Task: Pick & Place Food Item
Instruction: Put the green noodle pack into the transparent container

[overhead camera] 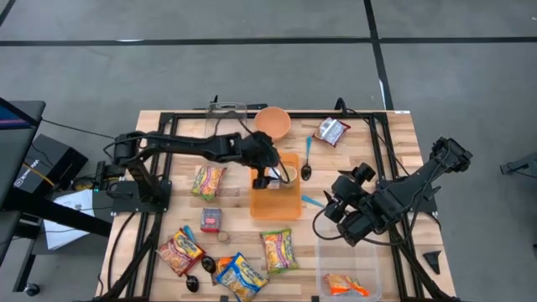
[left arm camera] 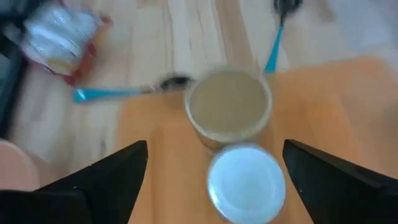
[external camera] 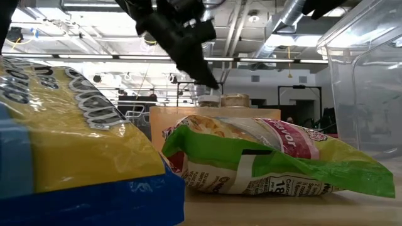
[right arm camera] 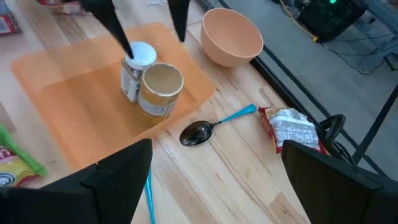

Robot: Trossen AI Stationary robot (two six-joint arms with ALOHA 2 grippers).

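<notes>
Two small cans stand upright, side by side, on the orange tray (overhead camera: 285,205) at the table's middle. One has a white lid (left arm camera: 245,183) and one a tan lid (left arm camera: 229,109). Both also show in the right wrist view, the white-lidded can (right arm camera: 134,71) and the tan-lidded can (right arm camera: 158,87). My left gripper (overhead camera: 267,174) is open just above them, its fingers (left arm camera: 112,177) on either side of the white-lidded can. One fingertip (right arm camera: 127,50) is close to the white lid without a visible touch. My right gripper (right arm camera: 217,186) is open and empty, to the right of the tray (overhead camera: 336,205).
A peach bowl (overhead camera: 273,122) stands beyond the tray. Blue-handled spoons (right arm camera: 214,124) lie to the right of the tray, with a red-silver packet (overhead camera: 331,132) farther back. Several snack packets (overhead camera: 277,250) lie near the front edge. A clear container (overhead camera: 348,281) stands front right.
</notes>
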